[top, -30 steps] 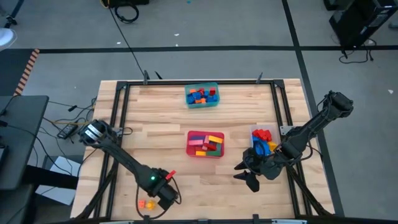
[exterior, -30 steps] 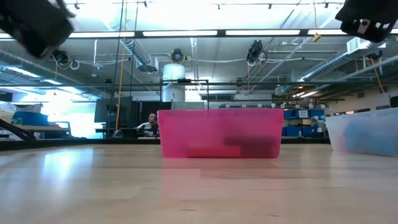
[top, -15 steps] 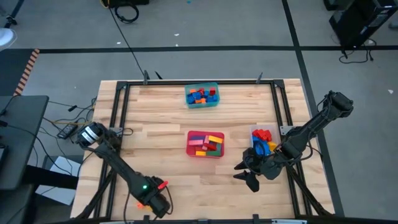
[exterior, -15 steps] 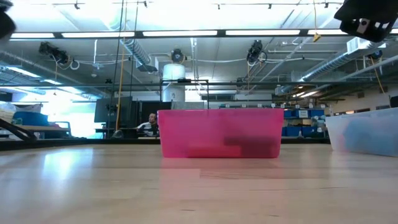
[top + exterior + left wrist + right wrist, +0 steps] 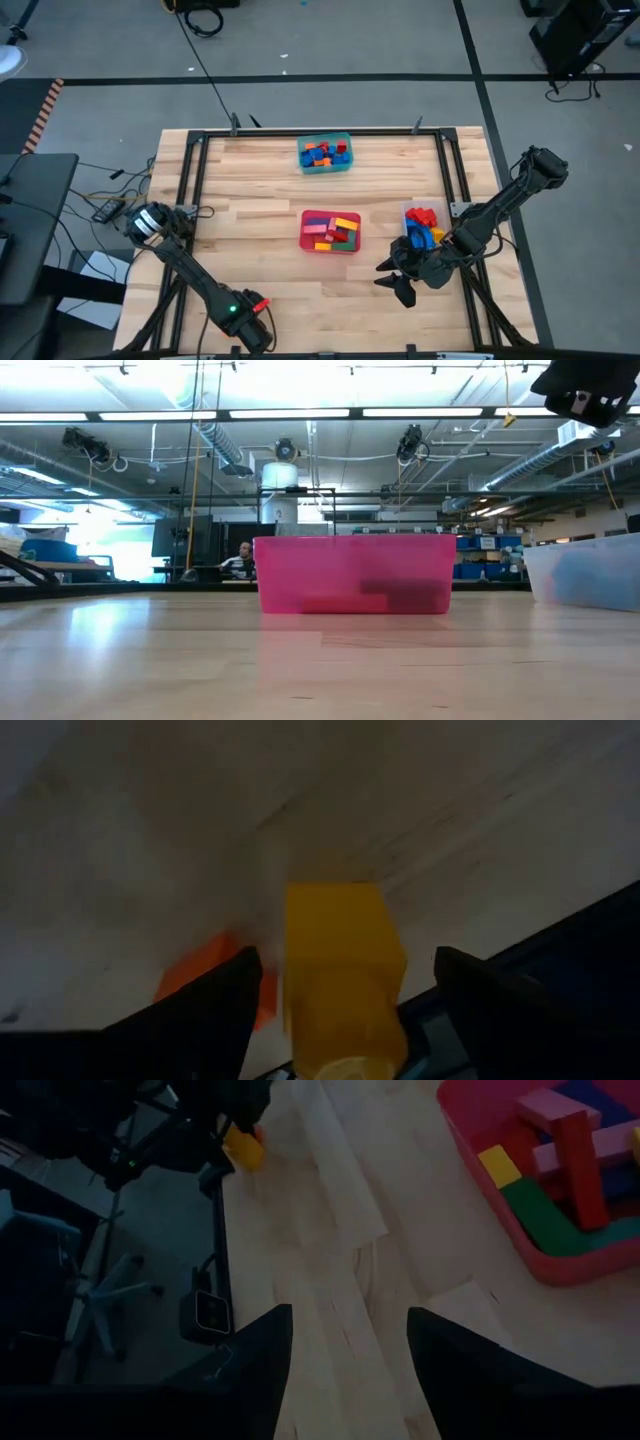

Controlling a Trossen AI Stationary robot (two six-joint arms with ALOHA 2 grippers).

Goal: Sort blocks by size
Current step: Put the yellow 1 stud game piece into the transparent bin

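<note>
left gripper [image 5: 340,982] down at the table's near-left edge, fingers spread astride a yellow block [image 5: 340,955] with an orange block [image 5: 215,975] just beside, apparently lining up a pick; right gripper [image 5: 400,283] waits with fingers apart and empty near the clear tub [image 5: 408,212]; sorted blocks sit in the red tub [image 5: 330,247] and teal tub [image 5: 324,167]; no readable writing.

Red tub [image 5: 330,231] sits mid wooden table [image 5: 250,220]; teal tub [image 5: 325,154] lies beyond it twd the far edge, clear tub [image 5: 421,228] to its right near the table's right rail. In low view, a seated person [image 5: 238,561] shows just left of the red tub, far back in the room, w/ blue bins [image 5: 488,556] on shelving to its right. Off the table, left of the red tub, cables & a small black box [image 5: 105,210] lie on the grey floor.
</note>
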